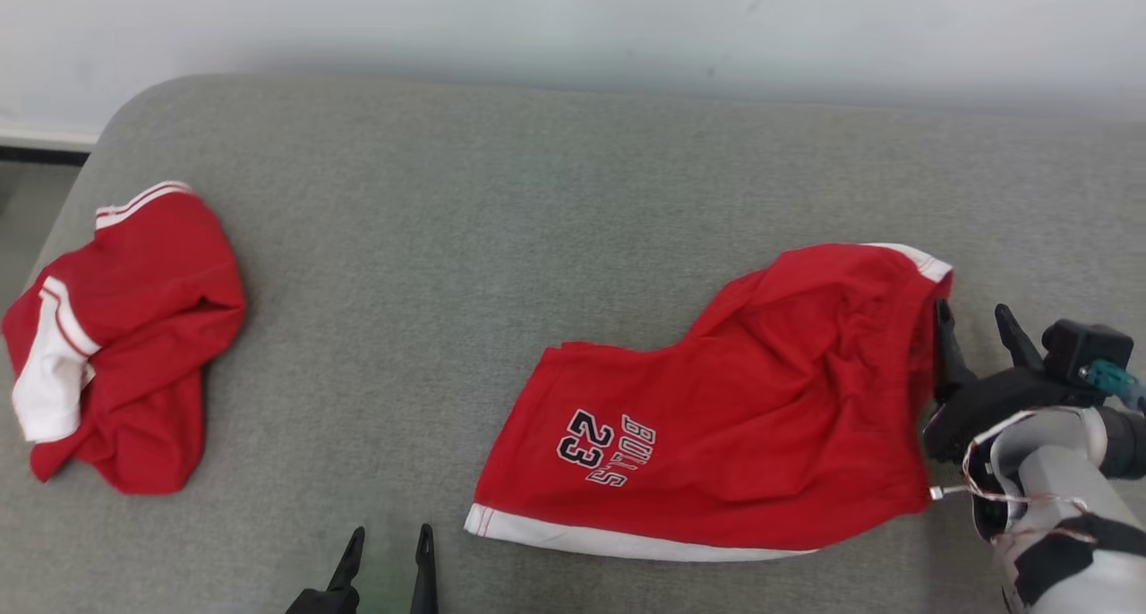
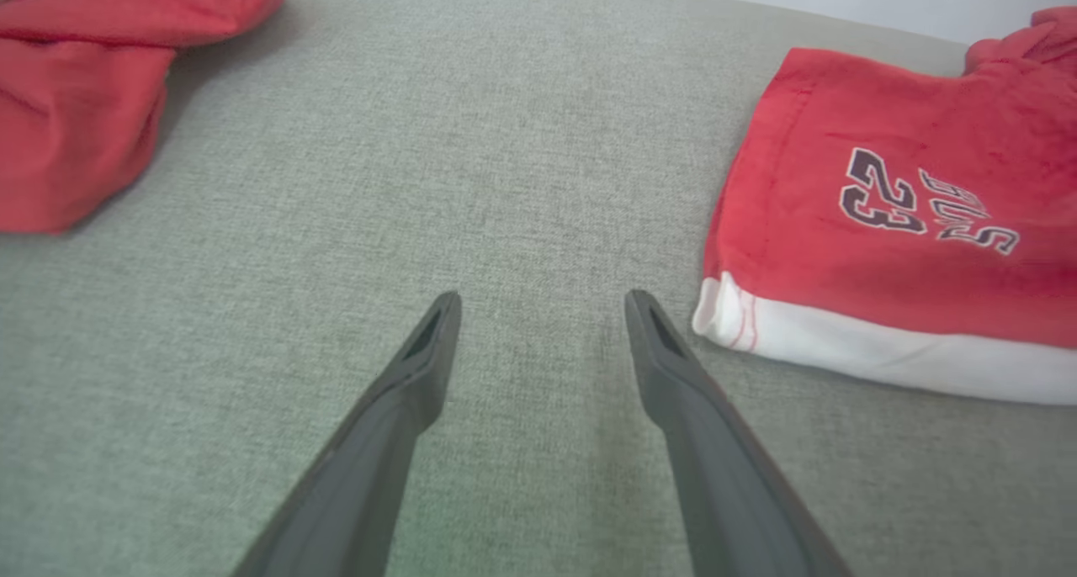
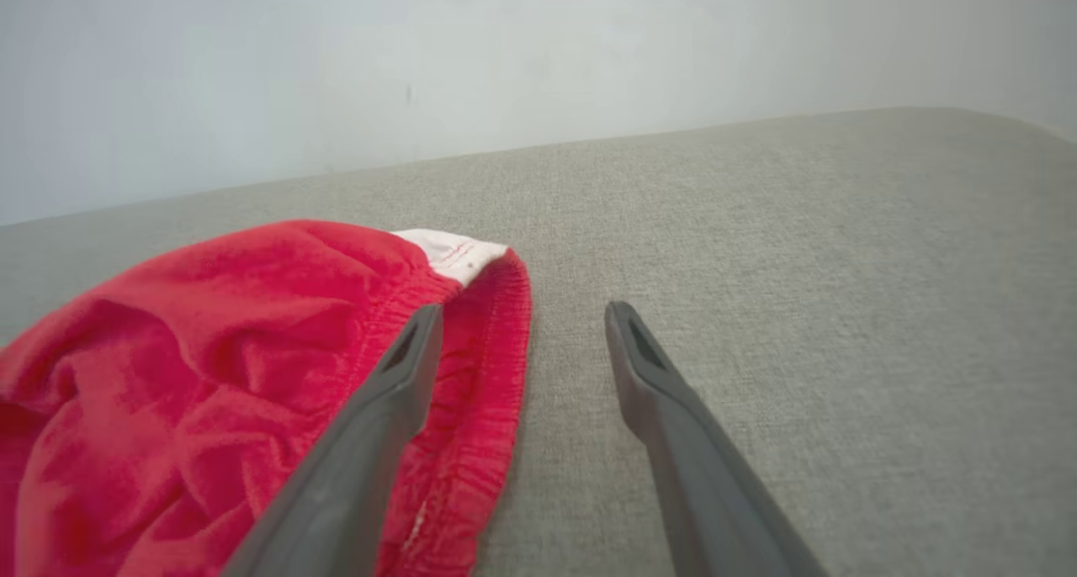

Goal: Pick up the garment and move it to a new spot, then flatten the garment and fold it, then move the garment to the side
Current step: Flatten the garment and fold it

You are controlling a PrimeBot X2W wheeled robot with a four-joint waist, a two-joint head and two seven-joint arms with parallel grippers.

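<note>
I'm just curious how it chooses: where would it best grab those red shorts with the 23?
Probably the elastic waistband of the shorts, coming in low from the robot's right. That gathered edge is thick and stands slightly proud of the grey surface, and the open right end effector sits right beside it.

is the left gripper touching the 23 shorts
Apart. The left wrist view shows a strip of bare grey cushion between the open left gripper and the shorts.
</note>
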